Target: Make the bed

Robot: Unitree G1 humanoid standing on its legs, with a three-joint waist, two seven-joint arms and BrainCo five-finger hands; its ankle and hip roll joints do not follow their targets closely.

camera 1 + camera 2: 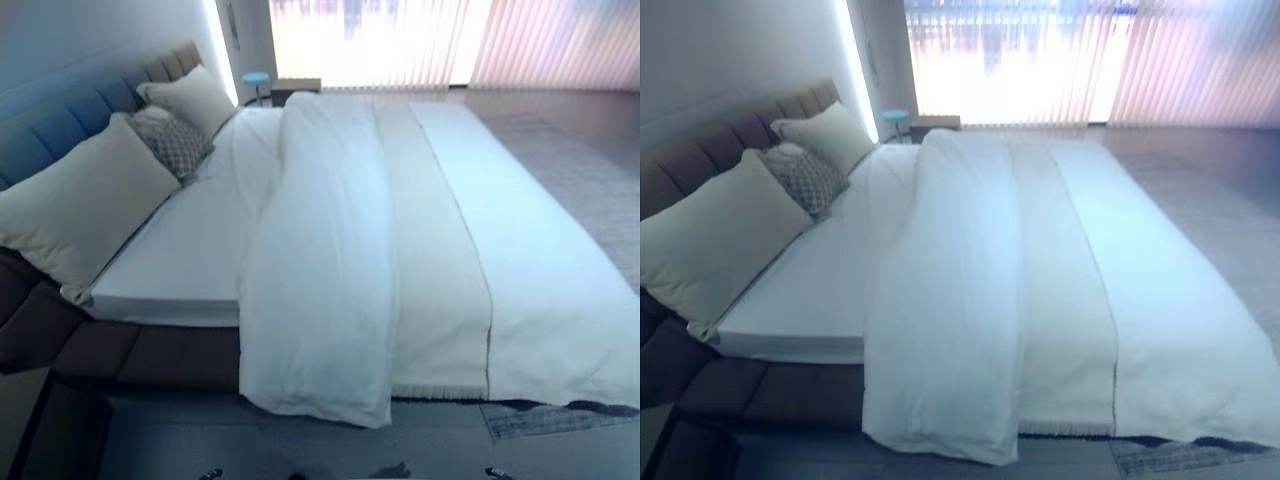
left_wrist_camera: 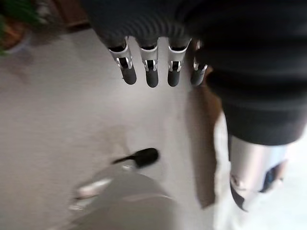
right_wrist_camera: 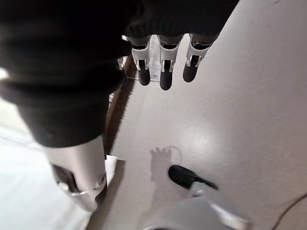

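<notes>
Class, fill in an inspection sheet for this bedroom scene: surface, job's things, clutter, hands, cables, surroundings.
Surface: bed, bare sheet exposed at the head end.
Job's things: white duvet bunched in a ridge across the bed, hanging over the near edge; three pillows against the headboard.
Clutter: nothing seen.
Hands: left hand and right hand open, holding nothing, over the floor.
Cables: a thin dark cable on the floor.
Surroundings: vertical blinds, small blue side table.

**Cloth, padding and a matt floor**

You are looking at a soft, matt white cloth duvet [image 1: 320, 290] lying over a smooth sheet [image 1: 190, 250]. The headboard [image 1: 700, 150] is showing padded, channelled upholstery. One small pillow [image 1: 172, 140] is showing a patterned weave. The floor [image 3: 240, 96] is looking smooth and matt.
</notes>
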